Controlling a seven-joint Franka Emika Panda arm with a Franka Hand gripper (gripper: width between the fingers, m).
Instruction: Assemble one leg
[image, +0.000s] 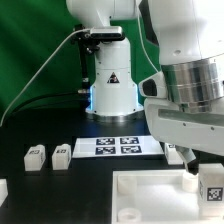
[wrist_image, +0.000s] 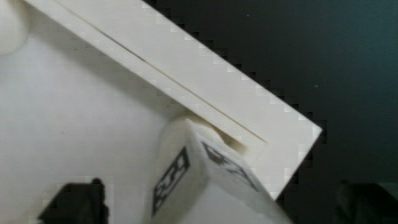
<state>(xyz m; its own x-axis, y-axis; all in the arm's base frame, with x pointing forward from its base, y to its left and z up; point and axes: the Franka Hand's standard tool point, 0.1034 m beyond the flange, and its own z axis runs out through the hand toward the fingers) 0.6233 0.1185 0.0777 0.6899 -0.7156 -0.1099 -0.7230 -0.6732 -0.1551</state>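
You see the gripper (image: 205, 172) low at the exterior view's right, its dark fingers (wrist_image: 73, 200) standing to either side of the leg (image: 212, 188), a stubby white block with a crisp black-and-white square marker on its face. It is open and does not pinch the block. The leg sits at a corner of the large white tray-like piece (image: 150, 195), matte and smooth with raised edges. Farther back on the dark counter (image: 40, 125), you find the flat marker board (image: 115, 147) and three more small white blocks (image: 36, 154) beside it.
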